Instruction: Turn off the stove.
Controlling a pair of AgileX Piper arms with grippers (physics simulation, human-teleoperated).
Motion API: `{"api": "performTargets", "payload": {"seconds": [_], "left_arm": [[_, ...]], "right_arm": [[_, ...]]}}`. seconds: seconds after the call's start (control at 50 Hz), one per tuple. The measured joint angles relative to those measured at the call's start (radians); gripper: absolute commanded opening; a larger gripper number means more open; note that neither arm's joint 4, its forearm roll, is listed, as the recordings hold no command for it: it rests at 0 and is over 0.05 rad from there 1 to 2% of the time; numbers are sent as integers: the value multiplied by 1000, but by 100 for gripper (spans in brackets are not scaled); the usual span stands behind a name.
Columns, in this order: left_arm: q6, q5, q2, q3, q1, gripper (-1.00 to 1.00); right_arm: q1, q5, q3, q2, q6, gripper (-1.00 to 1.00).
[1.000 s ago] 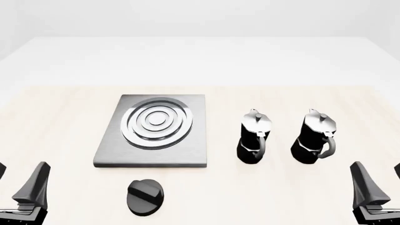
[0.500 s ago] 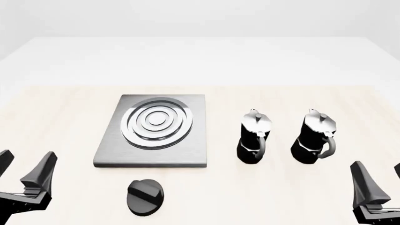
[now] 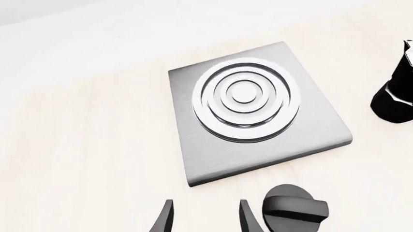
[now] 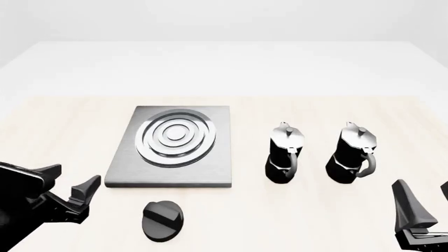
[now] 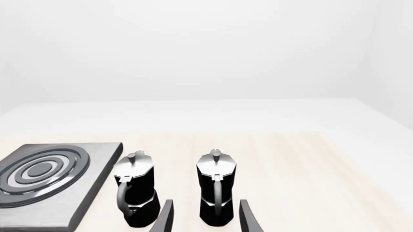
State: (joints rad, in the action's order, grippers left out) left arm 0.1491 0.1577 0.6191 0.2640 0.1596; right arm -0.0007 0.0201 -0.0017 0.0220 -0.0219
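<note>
Since a second ago your left gripper [image 4: 72, 185] has swung in toward the knob [image 4: 162, 221], fingers spread, holding nothing. That knob sits untouched just in front of the stove [image 4: 171, 146], so turning it's all still ahead.

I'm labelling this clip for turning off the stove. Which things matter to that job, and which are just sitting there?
Part of the job:
- stove, the grey slab with rings
- knob, black, in front of the slab
- left gripper, open, nearest the knob

Just lying about:
- left moka pot
- right moka pot
</note>
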Motion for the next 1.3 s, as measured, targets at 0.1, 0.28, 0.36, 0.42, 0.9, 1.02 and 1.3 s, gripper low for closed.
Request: {"api": "performTargets", "payload": {"seconds": [0.1,0.28,0.36,0.42,0.9,1.02,1.3], "left_arm": [[-3,32,70,37,23,100],[0,31,207,59,46,100],[-14,27,257,58,74,100],[-22,19,291,53,92,100],[-99,-72,491,5,183,100],[-118,-104,534,5,212,100],[-100,-179,634,7,219,100]], "right_arm": [[-1,-1,0,0,-2,100],[-1,-4,1,-1,-4,100],[-2,-7,1,-3,-5,100],[-3,-9,1,-4,-6,100],[-1,-2,1,10,-7,100],[0,4,1,16,-8,100],[-2,14,1,27,-9,100]]}}
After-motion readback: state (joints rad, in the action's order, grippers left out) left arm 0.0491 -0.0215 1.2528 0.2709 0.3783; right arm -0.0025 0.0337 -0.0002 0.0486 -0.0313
